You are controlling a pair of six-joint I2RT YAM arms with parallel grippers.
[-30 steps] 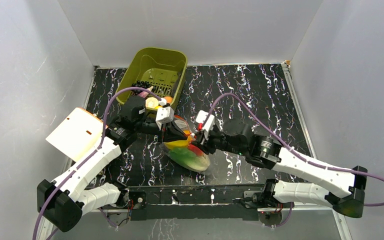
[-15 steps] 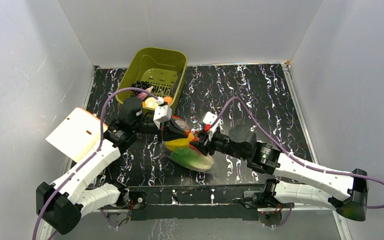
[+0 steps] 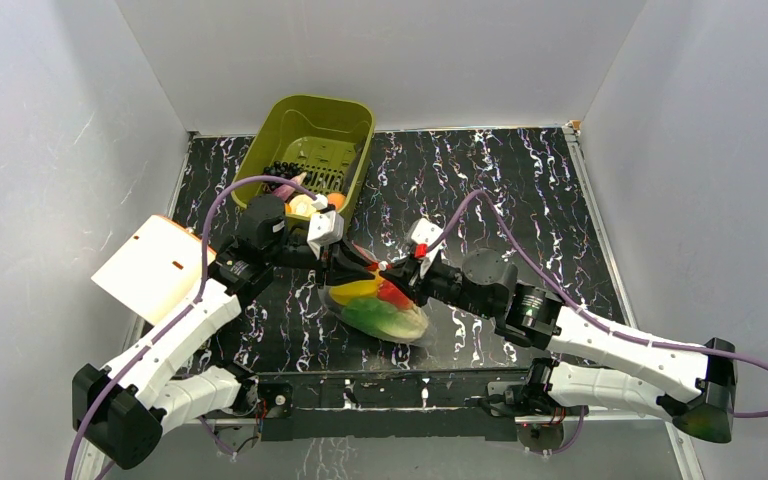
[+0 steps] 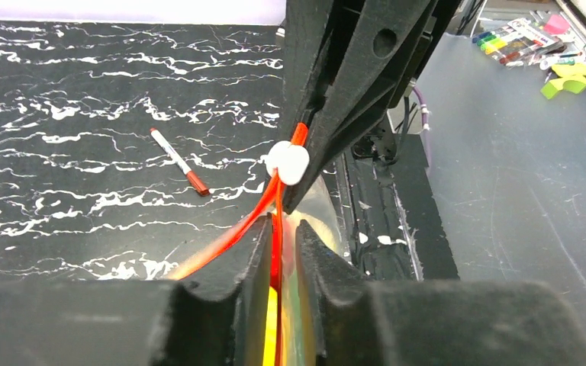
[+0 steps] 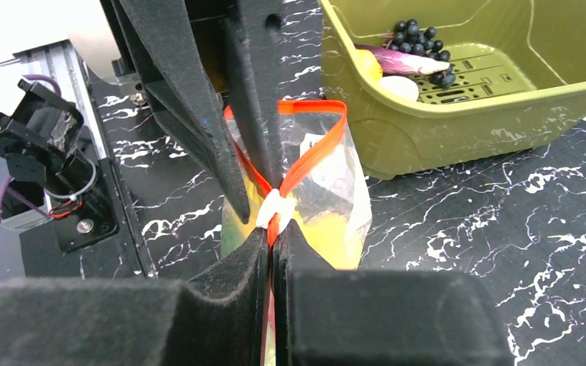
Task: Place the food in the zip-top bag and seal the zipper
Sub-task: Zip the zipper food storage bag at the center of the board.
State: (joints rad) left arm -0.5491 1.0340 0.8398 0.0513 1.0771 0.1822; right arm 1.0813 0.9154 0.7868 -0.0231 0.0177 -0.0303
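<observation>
The clear zip-top bag (image 3: 378, 310) lies on the black marbled table between my arms, holding food: a yellow piece (image 3: 358, 291), a red piece (image 3: 393, 296) and the green cabbage (image 3: 380, 320). My left gripper (image 3: 357, 268) is slightly open around the red-orange zipper (image 4: 276, 252) at the bag's mouth (image 4: 281, 229). My right gripper (image 3: 397, 277) is shut on the same zipper (image 5: 317, 149) from the other side (image 5: 273, 232). The white slider (image 4: 288, 162) sits on the strip between the two grippers and also shows in the right wrist view (image 5: 275, 210). Beyond the slider the strip parts into an open loop.
The olive-green bin (image 3: 345, 115) stands at the back left, just behind the bag, with several dark balls (image 5: 420, 38) and a purple piece (image 5: 400, 62) inside. A small red-and-white pen-like stick (image 4: 179, 162) lies on the table. A tan panel (image 3: 150, 265) sits by the left arm.
The right arm has reached further forward and its wrist has shifted slightly right. The left wrist has shifted slightly left. Only the right gripper is shut at the bag's mouth.
</observation>
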